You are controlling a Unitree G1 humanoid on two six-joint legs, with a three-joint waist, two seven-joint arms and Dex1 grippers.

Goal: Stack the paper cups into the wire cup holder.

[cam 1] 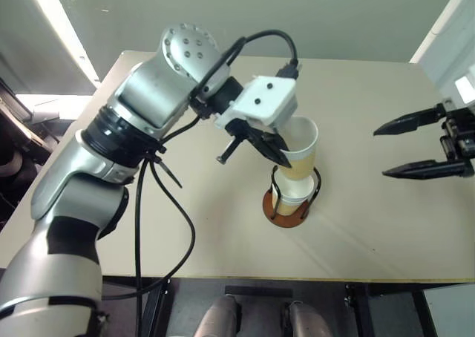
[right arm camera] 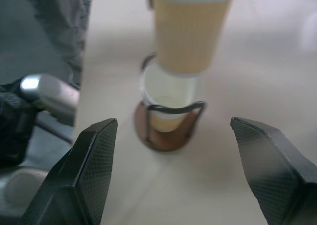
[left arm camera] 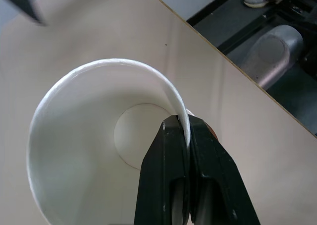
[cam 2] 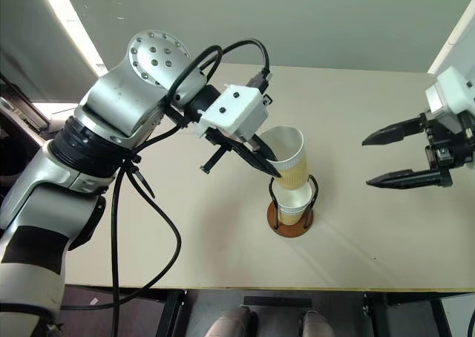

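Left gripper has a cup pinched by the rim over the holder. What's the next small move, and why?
Probably ease the left gripper straight down. The held cup has its bottom still above the cup already seated in the wire cup holder, and it leans slightly, so it looks not yet nested. Release after that. The right gripper is open, off to the side.

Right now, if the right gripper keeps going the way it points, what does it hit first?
Probably the held cup, or the holder just below it. The right gripper is open, aimed across bare table at the stack; exact height is hard to judge.
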